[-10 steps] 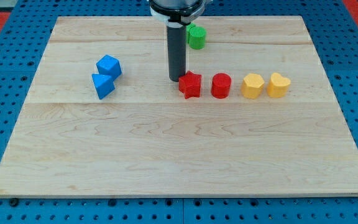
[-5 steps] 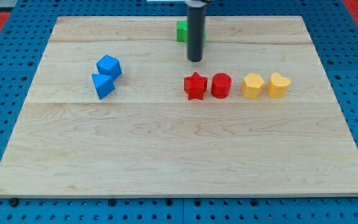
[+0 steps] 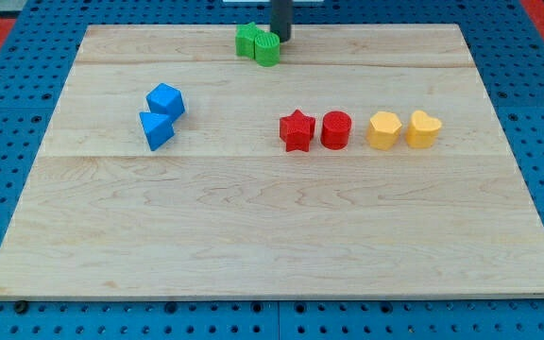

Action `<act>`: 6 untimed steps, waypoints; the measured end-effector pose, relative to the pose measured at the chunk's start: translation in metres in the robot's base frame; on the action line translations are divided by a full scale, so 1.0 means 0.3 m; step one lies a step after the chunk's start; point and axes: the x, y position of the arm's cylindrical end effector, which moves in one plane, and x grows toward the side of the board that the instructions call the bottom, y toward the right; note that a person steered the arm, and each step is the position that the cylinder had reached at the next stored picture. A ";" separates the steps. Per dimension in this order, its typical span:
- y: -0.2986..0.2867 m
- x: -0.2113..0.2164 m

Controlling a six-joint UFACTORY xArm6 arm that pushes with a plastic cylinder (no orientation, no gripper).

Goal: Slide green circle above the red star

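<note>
The green circle (image 3: pixel 267 49) sits near the view's top edge of the wooden board (image 3: pixel 272 227), touching a second green block (image 3: pixel 248 40) on its left. My tip (image 3: pixel 280 40) is at the green circle's upper right, touching or nearly touching it. The red star (image 3: pixel 297 130) lies well below, near the board's middle, slightly right of the green circle.
A red cylinder (image 3: pixel 336 129) stands just off the red star's right side. Two yellow blocks (image 3: pixel 383 130) (image 3: pixel 423 128) stand further right in the same row. Two blue blocks (image 3: pixel 165 100) (image 3: pixel 156 130) sit together at the left.
My tip moved from beside the red star up toward the view's top. The green circle shifted left and now rests against the other green block.
</note>
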 end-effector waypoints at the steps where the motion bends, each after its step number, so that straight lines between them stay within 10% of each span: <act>1: -0.043 0.044; 4: -0.049 0.418; 6: 0.062 0.415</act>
